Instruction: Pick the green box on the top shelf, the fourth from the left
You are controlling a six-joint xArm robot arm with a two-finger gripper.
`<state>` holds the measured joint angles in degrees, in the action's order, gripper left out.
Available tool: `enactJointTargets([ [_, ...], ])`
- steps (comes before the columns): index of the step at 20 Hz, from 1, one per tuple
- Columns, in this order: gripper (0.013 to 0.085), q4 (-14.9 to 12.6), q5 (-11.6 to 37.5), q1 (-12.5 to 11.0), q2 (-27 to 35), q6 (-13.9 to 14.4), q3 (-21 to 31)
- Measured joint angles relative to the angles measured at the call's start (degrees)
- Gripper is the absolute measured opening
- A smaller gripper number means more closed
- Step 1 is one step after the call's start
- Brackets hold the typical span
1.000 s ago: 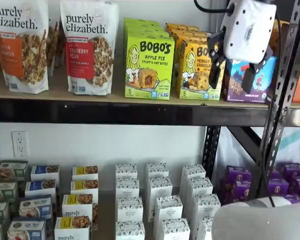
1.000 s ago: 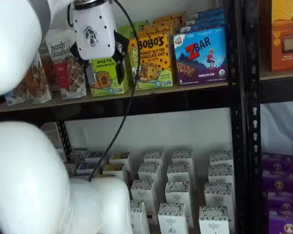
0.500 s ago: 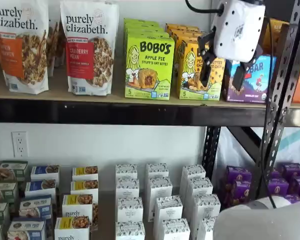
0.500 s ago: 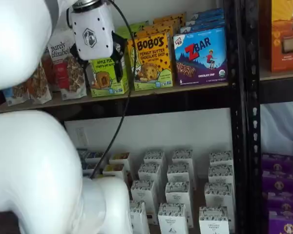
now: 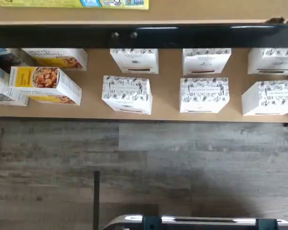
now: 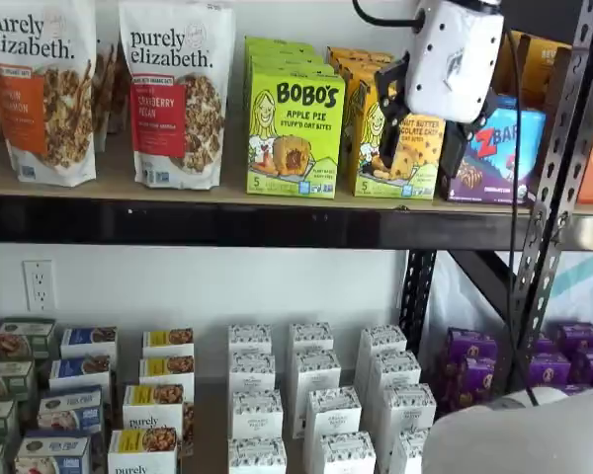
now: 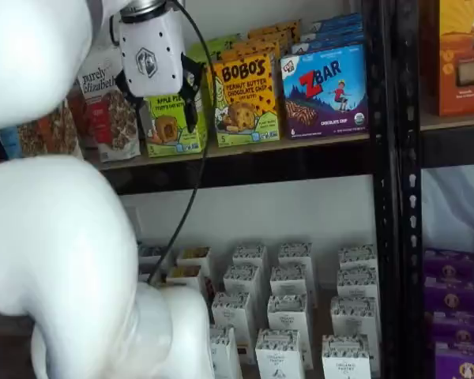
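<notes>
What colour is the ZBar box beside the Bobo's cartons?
Blue and purple, with red lettering; the ZBar box shows best in a shelf view.

Green box [image 6: 295, 133] on top shelf [image 6: 178, 188], left of fingers [image 6: 387, 128].

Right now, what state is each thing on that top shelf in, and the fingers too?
green box: upright on the top shelf, not gripped.
yellow-orange Bobo's box: upright beside it, untouched.
ZBar box: upright, front facing out.
granola bags: standing upright.
gripper: fingers open, empty, hanging in front of the shelf.

green box [image 6: 295, 133]: "BOBO'S APPLE PIE"; blue box [image 7: 325, 91]: "ZBAR"; granola bags [image 6: 176, 94]: "purely elizabeth."
</notes>
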<state>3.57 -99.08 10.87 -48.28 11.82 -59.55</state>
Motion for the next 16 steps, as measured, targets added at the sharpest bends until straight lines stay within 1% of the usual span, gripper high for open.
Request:
enactJointTargets([
  [5,0.085,-2.96,2.11,2.65,1.4,2.07,-0.06],
  [11,0.085,-4.2,4.18,4.55,3.51,3.83,-0.95],
  [13,0.085,-5.26,5.06,5.74,4.24,4.9,-1.34],
  [16,0.085,-6.11,5.81,7.18,5.56,6.28,-2.21],
])
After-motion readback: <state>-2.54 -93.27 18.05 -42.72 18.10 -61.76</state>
